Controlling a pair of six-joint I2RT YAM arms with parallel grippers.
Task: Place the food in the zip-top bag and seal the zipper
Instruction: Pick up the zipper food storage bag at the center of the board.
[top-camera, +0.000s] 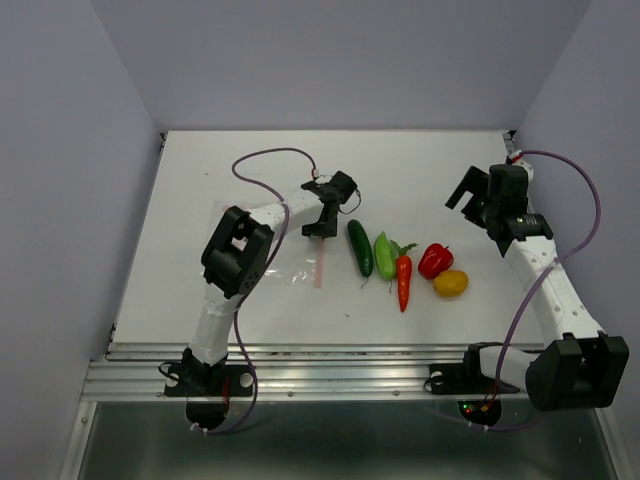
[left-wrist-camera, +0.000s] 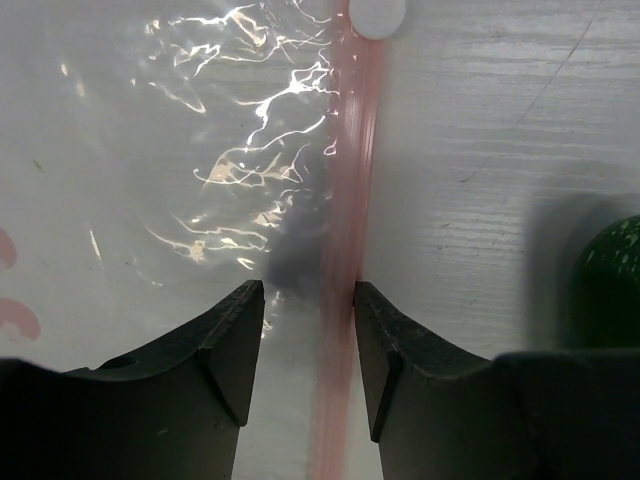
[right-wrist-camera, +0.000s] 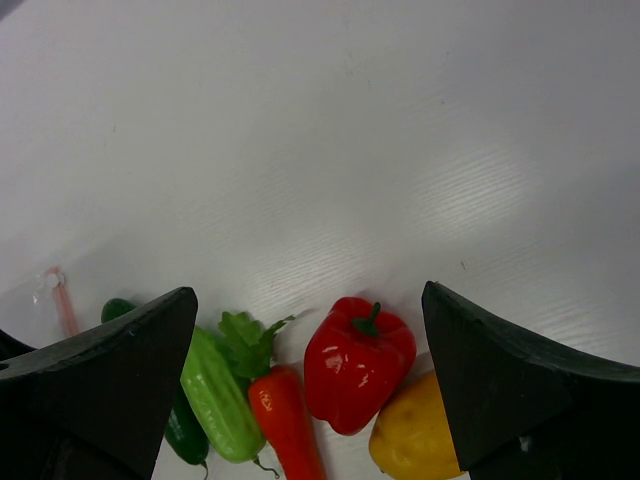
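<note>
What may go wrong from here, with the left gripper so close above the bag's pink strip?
The open left gripper, over the zipper, may pinch both layers of the flat zip-top bag, so no mouth opens. The thin bag may also slide on the smooth table.
</note>
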